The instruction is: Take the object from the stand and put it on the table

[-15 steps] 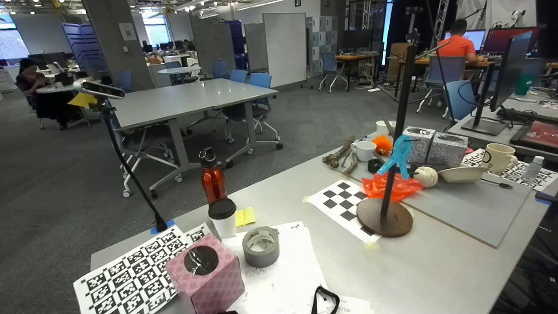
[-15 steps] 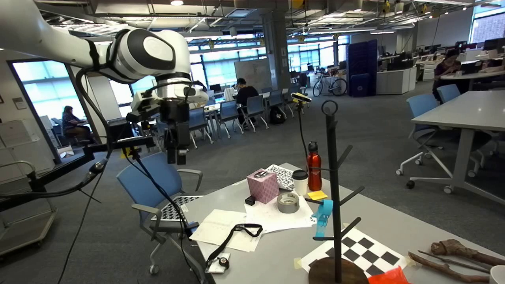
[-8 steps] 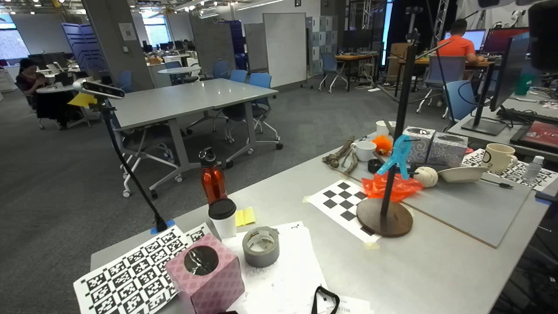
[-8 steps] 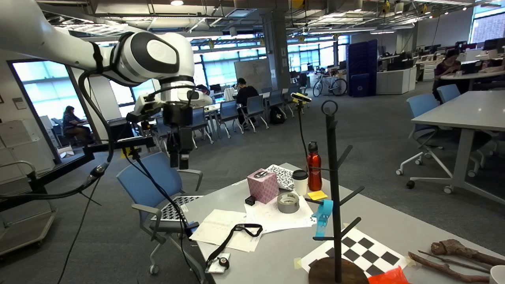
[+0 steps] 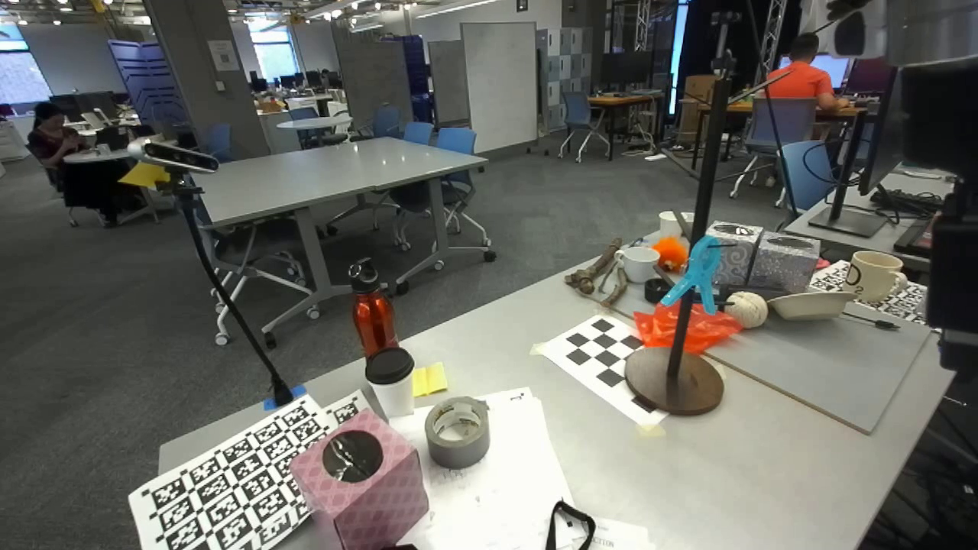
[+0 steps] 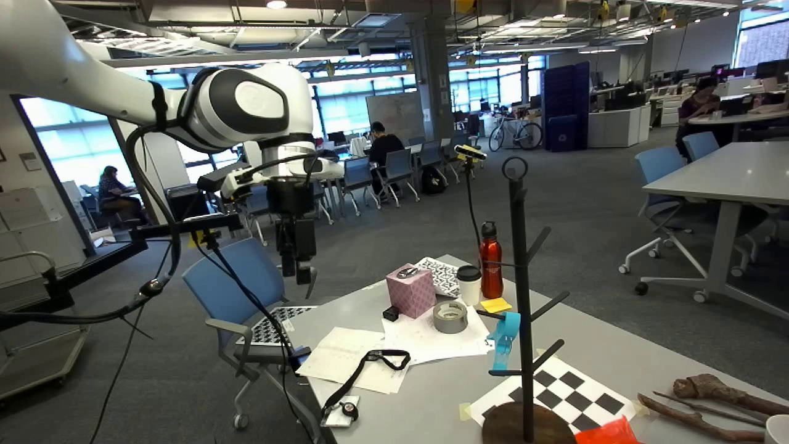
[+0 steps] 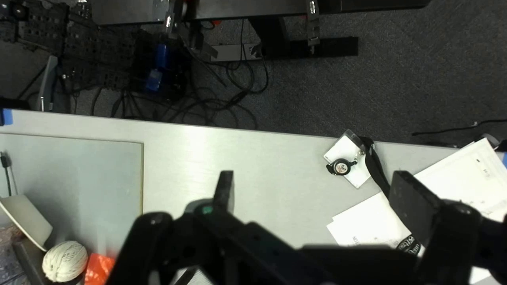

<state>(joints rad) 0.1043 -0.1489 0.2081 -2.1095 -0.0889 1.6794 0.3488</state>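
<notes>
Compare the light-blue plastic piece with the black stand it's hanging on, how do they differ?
Color: the light-blue piece is bright, while the black stand is dark with a brown base.
Size: the light-blue piece is small; the black stand is far taller.
Pose: the black stand rests upright on the table; the light-blue piece hangs on one of its arms.
Shared: both have parts sticking out, and the tool holds neither.

Tool point(image 6: 296, 272) points down (fingers point(image 7: 414, 206) apart).
</notes>
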